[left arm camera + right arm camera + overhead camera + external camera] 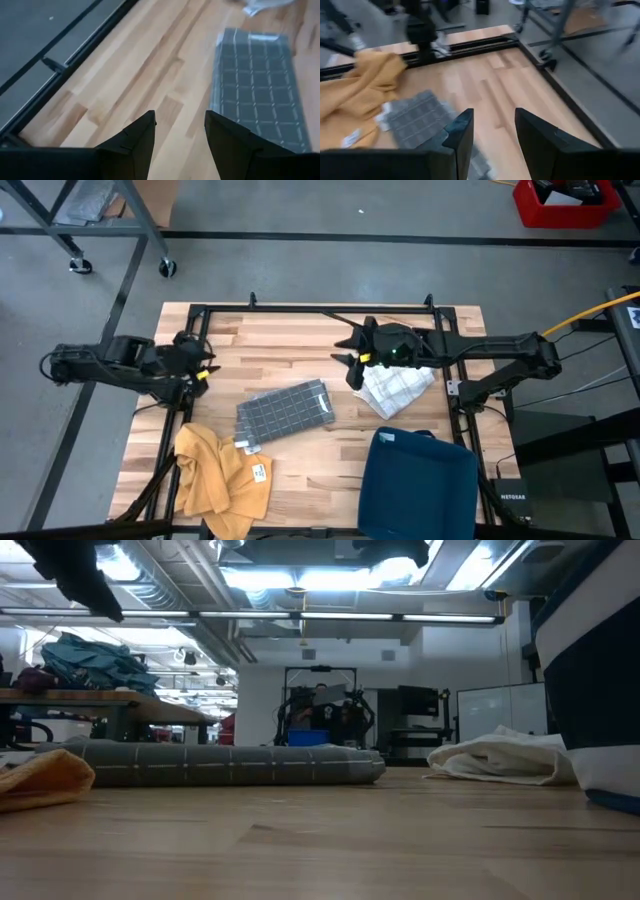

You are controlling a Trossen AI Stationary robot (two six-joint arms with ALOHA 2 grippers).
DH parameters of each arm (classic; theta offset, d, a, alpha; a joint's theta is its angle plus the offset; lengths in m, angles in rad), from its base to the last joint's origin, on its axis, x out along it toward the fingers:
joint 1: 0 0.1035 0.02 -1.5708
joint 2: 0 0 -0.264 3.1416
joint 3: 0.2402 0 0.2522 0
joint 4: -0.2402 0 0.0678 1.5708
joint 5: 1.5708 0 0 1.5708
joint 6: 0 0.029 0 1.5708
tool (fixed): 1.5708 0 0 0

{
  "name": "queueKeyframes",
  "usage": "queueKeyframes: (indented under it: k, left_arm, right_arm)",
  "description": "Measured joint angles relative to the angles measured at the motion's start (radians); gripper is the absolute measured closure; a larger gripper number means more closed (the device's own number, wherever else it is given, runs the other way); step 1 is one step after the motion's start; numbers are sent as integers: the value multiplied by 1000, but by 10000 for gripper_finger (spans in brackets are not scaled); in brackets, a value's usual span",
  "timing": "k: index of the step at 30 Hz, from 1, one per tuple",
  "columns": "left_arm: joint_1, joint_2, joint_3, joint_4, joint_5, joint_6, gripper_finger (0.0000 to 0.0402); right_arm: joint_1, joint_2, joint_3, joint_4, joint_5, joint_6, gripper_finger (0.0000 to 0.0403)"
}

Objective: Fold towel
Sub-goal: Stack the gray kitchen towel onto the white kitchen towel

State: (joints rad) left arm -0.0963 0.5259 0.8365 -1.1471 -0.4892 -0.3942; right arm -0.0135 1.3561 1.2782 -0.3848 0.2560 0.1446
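A grey checked towel (285, 412) lies folded flat in the middle of the table, also seen in the low view (220, 762). A white checked towel (397, 388) sits crumpled to its right. A yellow towel (220, 475) lies bunched at the near left. My left gripper (205, 360) hovers open at the table's left edge; its wrist view shows its gap (180, 130) bare and the grey towel (260, 100) ahead. My right gripper (350, 360) hangs open above the table, just left of the white towel, with nothing between its fingers (493, 125).
A dark blue bin (417, 485) stands at the near right corner. A black metal frame (320, 308) runs along the table's far edge and sides. Bare wood shows between the grey towel and the far edge.
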Motion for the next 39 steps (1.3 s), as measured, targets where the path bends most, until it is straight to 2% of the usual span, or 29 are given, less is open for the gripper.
queueKeyframes:
  k: [6, 15, 20, 27, 35, 39]
  left_arm:
    - [0, -103, -82, 102, 1, -42, 237]
    - [0, -105, -181, 173, 3, -111, 237]
    - [0, -97, -184, 176, 2, -120, 238]
    - [0, -97, -184, 210, 2, -103, 238]
    - [0, -96, -184, 218, -5, -106, 237]
    - [0, -93, -184, 218, -71, -162, 238]
  right_arm:
    - [0, 3, 0, 0, 23, -15, 256]
    - [-32, 3, 0, 0, 14, -72, 256]
    - [-79, 3, 0, 1, 10, -66, 256]
    - [-120, 3, 0, 0, -110, -24, 256]
    - [-119, 3, 0, 1, -109, -17, 256]
    - [-119, 12, 0, 30, -108, 65, 256]
